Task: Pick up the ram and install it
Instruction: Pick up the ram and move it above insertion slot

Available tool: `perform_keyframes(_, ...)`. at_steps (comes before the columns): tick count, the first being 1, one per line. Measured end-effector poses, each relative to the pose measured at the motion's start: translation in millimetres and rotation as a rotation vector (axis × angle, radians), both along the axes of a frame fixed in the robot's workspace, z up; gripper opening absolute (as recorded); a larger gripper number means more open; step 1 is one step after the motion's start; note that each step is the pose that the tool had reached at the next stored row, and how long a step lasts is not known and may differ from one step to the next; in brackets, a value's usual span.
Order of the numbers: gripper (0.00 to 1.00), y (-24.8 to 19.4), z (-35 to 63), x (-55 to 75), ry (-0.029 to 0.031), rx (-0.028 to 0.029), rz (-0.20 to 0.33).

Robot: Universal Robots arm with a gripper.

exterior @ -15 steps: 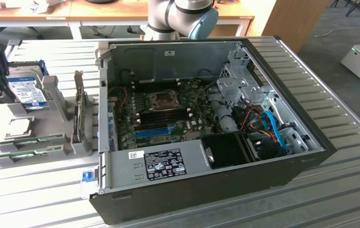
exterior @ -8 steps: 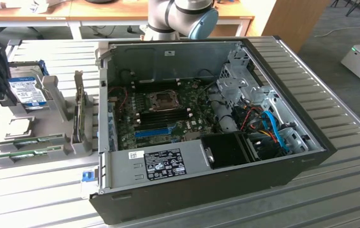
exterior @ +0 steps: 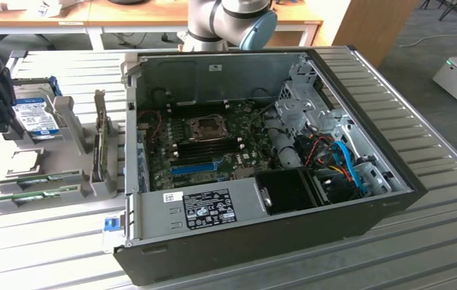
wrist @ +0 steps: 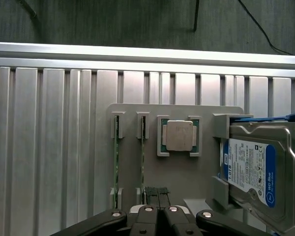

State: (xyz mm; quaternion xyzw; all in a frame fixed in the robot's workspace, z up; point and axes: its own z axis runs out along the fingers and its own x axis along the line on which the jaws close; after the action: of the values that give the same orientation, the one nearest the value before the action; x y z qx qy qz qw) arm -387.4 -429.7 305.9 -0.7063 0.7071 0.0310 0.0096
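My claw (wrist: 159, 196) hangs empty with fingers pressed together above the grey holder (wrist: 182, 177) on the tabletop (wrist: 49, 147), where the ram (wrist: 142, 162) stands unpicked, so grasping it and seating it in the motherboard (exterior: 212, 142) both remain.

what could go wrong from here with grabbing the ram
1. The tool is shut over the holder; lowered like this it would likely hit the edge of a ram stick, not straddle it.
2. The second stick stands close beside it, so a finger might snag it.
3. The hard drive sits nearby and could get clipped.
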Motion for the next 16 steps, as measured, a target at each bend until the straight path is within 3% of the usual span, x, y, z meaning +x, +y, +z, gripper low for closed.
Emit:
perform_keyframes(10, 0.1, -2.7, -13.4, 0.0, -0.0001, 0.0029, 0.0)
perform_keyframes(16, 0.1, -2.8, -13.7, 0.0, -0.0001, 0.0029, 0.0)
